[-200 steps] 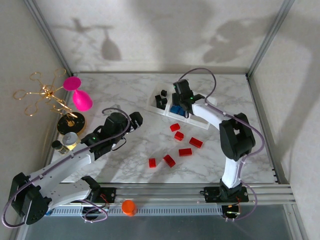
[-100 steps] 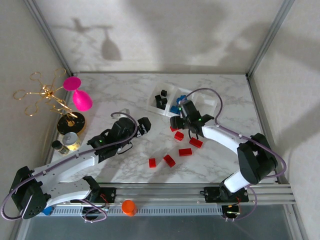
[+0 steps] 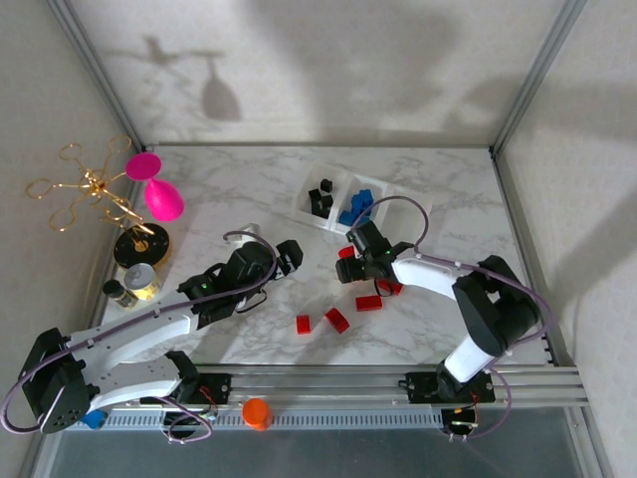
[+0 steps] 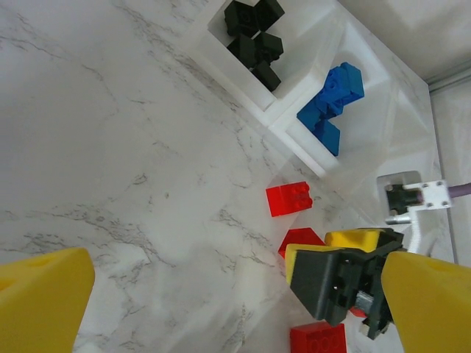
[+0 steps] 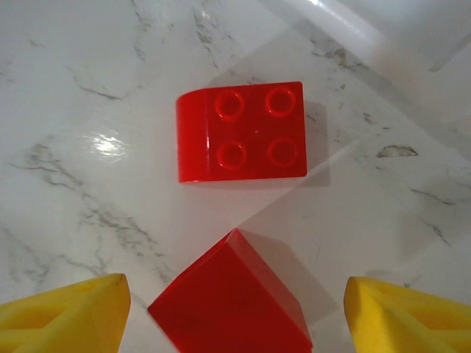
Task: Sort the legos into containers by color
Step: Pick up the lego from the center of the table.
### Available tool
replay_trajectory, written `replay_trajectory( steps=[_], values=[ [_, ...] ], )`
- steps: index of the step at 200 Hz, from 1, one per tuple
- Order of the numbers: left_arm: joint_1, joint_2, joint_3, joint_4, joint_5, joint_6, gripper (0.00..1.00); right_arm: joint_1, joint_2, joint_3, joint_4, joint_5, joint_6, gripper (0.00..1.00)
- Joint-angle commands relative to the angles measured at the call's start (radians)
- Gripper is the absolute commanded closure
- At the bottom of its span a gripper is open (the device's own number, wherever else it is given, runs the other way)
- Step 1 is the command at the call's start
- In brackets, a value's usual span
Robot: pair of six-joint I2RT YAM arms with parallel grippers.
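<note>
Right wrist view: a shiny red square brick [image 5: 243,132] with four round bumps lies flat on the marble table [image 5: 73,110]. Another red brick [image 5: 228,301], turned at a slant, sits between the right gripper's [image 5: 235,294] yellow fingers. They stand wide apart and do not touch it. That arm reaches down low, near the white tray [image 4: 221,70]. The left gripper [image 4: 235,294] is wide open too, holding nothing.

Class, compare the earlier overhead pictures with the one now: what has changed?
The right gripper swung from above the tray back toward the bases and down over the loose red bricks, jaws open, nothing held. The left gripper edged to the right. Bricks and tray stayed put.
</note>
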Motion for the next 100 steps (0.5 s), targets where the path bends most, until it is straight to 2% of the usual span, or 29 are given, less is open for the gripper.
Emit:
replay_trajectory(
  steps=[1,21,37,100],
  values=[
    [-0.008,-0.003,-0.007,-0.015,-0.042,-0.012,0.00,0.008,0.042,0.045,0.021,0.019,-0.022,0.24],
    [-0.008,-0.006,-0.008,-0.029,-0.050,-0.010,0.00,0.020,0.047,0.050,0.011,0.000,-0.022,0.28],
    [-0.008,-0.011,-0.011,-0.035,-0.056,-0.009,0.00,0.070,0.048,0.048,-0.004,0.017,-0.007,0.32],
    [-0.008,0.001,-0.002,-0.031,-0.062,0.002,0.00,0.074,0.072,0.049,-0.017,0.045,0.016,0.49]
  ],
)
